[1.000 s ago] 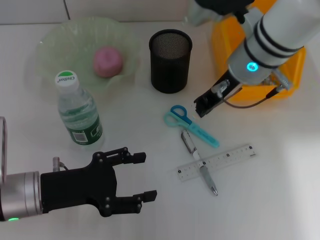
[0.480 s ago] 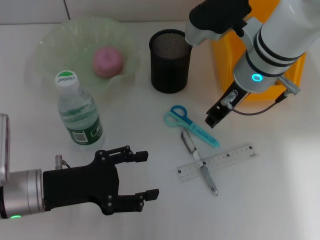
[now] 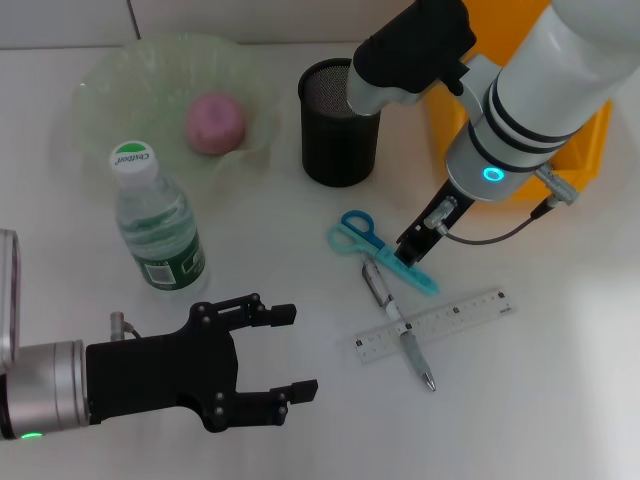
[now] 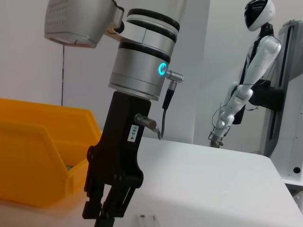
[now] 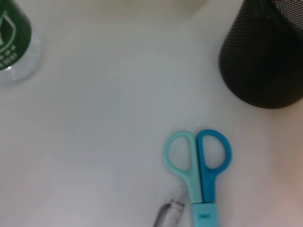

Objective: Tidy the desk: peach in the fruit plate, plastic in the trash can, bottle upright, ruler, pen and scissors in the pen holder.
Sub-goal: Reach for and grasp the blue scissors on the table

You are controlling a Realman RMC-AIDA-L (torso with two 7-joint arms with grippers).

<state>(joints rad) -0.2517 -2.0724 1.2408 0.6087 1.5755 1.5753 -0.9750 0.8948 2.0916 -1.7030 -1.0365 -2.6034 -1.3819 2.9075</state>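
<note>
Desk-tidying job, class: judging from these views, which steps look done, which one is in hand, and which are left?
Done: the peach sits in the fruit plate and the bottle stands upright. In hand: the right gripper is over the scissors on the desk. Left: scissors, ruler and pen lie outside the pen holder. The left gripper is open, idle, near the bottle.

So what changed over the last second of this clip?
The right gripper swung from beside the pen holder down over the scissors' blade end; nothing grasped yet. The left gripper barely moved. Scissors, pen, ruler, bottle, peach stayed put.
</note>
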